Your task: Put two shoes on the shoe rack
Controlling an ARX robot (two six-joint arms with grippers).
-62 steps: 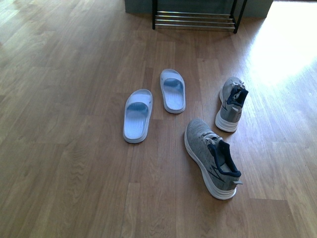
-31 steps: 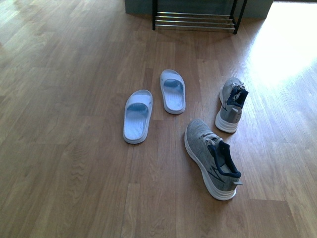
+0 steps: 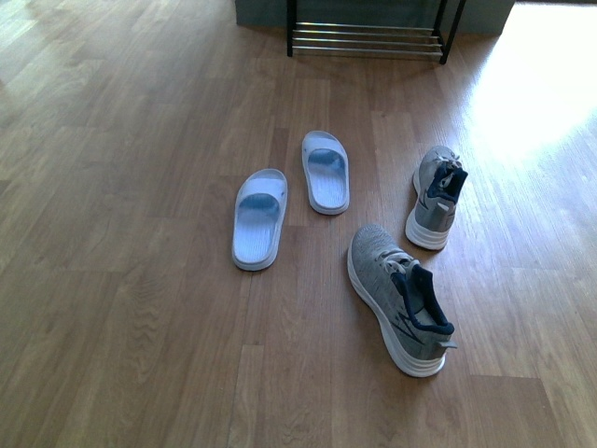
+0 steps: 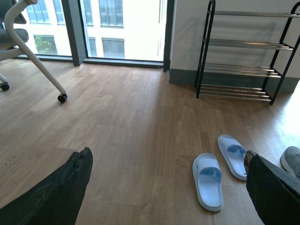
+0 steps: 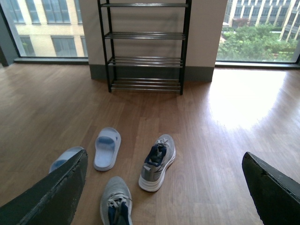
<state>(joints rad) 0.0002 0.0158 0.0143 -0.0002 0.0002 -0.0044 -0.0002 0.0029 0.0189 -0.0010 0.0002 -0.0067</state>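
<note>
Now the two grey sneakers [image 3: 401, 297] and the two pale slides [image 3: 259, 217] all lie on the wooden floor [image 3: 121, 280]. The slides sit side by side and the sneakers are to their right. All four are well apart from the single shoe rack [image 3: 366, 39] by the wall. The left gripper [image 4: 167, 153] and right gripper [image 5: 165, 157] are spread wide, gripping and touching nothing.

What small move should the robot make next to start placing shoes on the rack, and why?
Probably lower the open right gripper toward the farther grey sneaker: it lies ahead, framed between that gripper's fingers, and no shoe sits on the shoe rack yet.
</note>
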